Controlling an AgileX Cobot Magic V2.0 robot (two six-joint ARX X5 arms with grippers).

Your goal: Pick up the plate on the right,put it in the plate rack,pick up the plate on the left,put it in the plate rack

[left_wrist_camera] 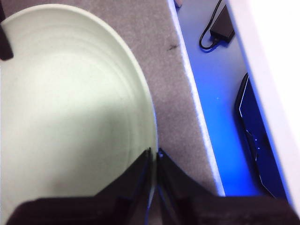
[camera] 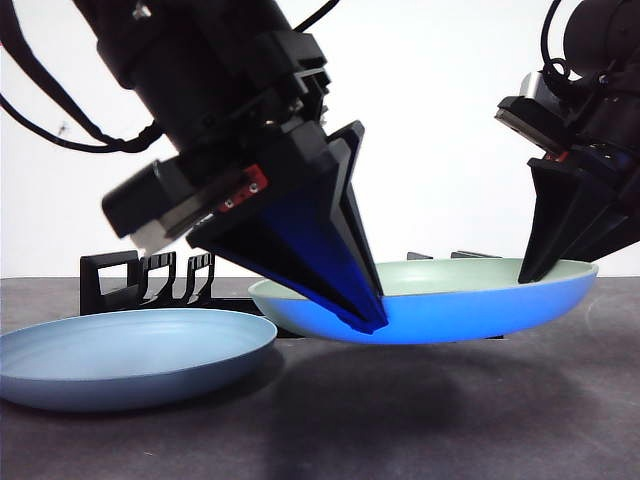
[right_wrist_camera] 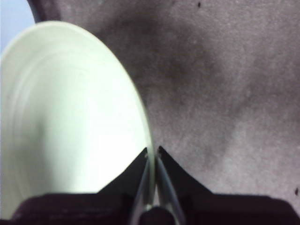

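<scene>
Pinched at opposite rims by the left end effector and right end effector, the pale green plate is held level above the tabletop, apparently to pass it from the right to the left. The plate rack stands behind, still unfilled, and the blue plate is left lying.

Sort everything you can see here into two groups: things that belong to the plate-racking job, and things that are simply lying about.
Belongs to the job:
green plate, held off the table
blue plate, resting on the table
plate rack, behind the plates
left gripper and right gripper, each clamped on the green plate's rim

Lying about:
black adapter with its cable, off the table
</scene>
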